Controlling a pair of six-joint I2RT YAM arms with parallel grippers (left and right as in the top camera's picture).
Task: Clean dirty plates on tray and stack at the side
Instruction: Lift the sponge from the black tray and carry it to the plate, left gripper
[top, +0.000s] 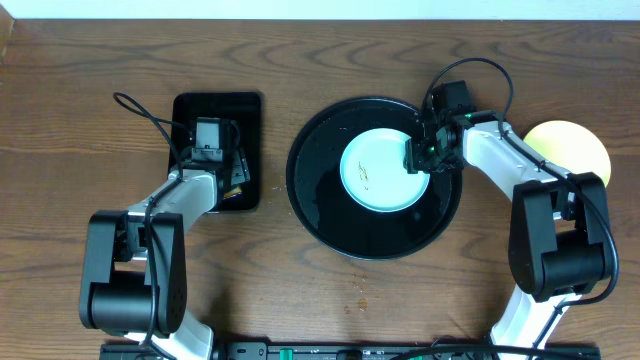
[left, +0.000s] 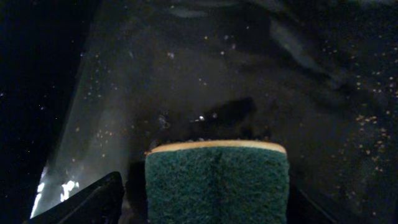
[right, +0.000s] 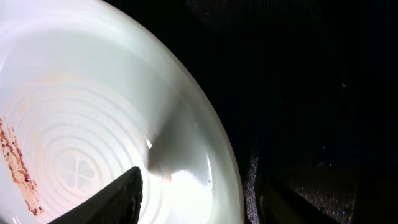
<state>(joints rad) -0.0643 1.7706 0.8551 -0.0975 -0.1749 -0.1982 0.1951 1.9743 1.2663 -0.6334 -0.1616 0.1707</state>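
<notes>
Mint plate (top: 378, 172) is straddled at three o'clock by the released right gripper (top: 417, 160); left gripper (top: 232, 178), around sponge (left: 217, 186), cannot be judged.

Left arm (top: 178, 200) reaches forward and slightly inward, wrist pitched down. Left gripper (left: 205, 202) points downward, jaws standing wide apart. Right arm (top: 500, 155) bends at the elbow, forearm running inward to the left. Right gripper (right: 208, 196) sits low and angled down, jaws partly spread, fingers (right: 109, 199) not brought together.
</notes>
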